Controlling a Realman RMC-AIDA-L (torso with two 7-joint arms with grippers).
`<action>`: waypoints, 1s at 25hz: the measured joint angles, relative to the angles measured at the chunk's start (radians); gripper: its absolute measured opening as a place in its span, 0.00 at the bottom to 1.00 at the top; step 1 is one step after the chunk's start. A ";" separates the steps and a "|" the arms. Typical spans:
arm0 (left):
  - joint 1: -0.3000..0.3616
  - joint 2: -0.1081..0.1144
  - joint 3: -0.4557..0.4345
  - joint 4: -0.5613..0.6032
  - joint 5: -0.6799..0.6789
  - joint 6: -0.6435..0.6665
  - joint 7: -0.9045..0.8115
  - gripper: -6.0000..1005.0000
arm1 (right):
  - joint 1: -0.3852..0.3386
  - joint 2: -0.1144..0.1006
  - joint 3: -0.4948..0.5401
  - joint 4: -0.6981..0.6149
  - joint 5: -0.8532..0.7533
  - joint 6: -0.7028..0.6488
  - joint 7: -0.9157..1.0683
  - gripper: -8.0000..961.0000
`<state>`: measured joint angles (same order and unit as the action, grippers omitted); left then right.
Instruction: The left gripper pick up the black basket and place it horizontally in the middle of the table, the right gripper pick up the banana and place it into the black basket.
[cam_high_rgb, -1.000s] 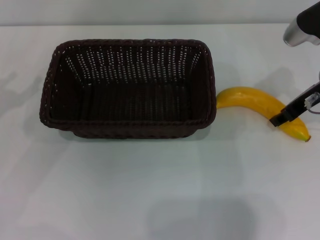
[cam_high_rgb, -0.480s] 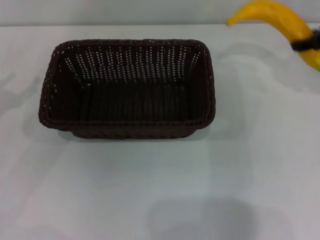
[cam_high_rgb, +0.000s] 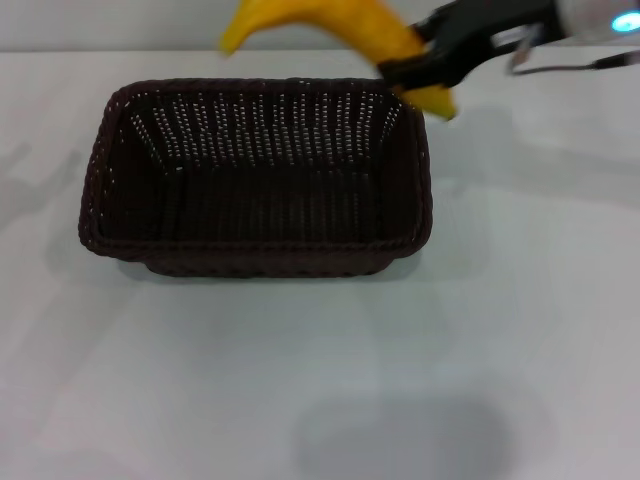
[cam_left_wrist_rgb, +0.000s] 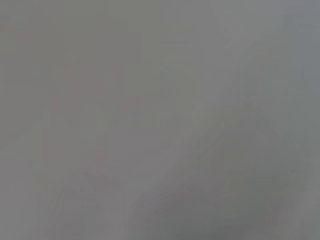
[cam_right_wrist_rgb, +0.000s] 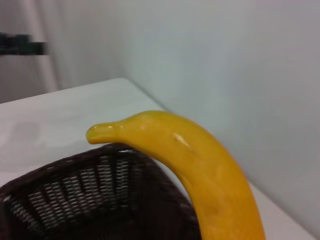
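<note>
The black basket (cam_high_rgb: 255, 175) lies lengthwise across the middle of the white table (cam_high_rgb: 320, 380), open side up and empty. My right gripper (cam_high_rgb: 415, 70) is shut on the yellow banana (cam_high_rgb: 320, 20) and holds it in the air above the basket's far rim, toward its right corner. The banana's stem end points left. In the right wrist view the banana (cam_right_wrist_rgb: 200, 165) fills the foreground with the basket (cam_right_wrist_rgb: 85, 200) below it. My left gripper is out of view; the left wrist view shows only a blank grey surface.
The table's far edge runs along the top of the head view against a grey wall (cam_high_rgb: 100, 20). Bare white tabletop lies in front of the basket and to both sides of it.
My right gripper lifted the banana off the table to the right of the basket, raised it, and carried it left to above the basket's far rim. The basket has not moved.
</note>
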<state>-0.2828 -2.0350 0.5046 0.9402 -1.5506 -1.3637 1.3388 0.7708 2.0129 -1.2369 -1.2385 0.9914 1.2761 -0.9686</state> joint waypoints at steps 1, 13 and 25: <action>0.000 0.000 0.000 0.000 0.000 0.000 0.001 0.89 | 0.011 0.000 -0.027 0.015 0.010 -0.014 -0.009 0.57; 0.004 -0.014 0.000 -0.001 -0.018 -0.001 0.053 0.89 | 0.030 0.008 -0.198 0.112 0.129 -0.125 -0.090 0.59; 0.019 -0.018 -0.031 -0.139 -0.130 -0.004 0.276 0.89 | -0.297 0.001 0.157 0.116 0.472 -0.179 -0.478 0.88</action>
<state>-0.2634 -2.0534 0.4737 0.8014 -1.6804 -1.3679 1.6148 0.4736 2.0138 -1.0803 -1.1224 1.4630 1.0974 -1.4461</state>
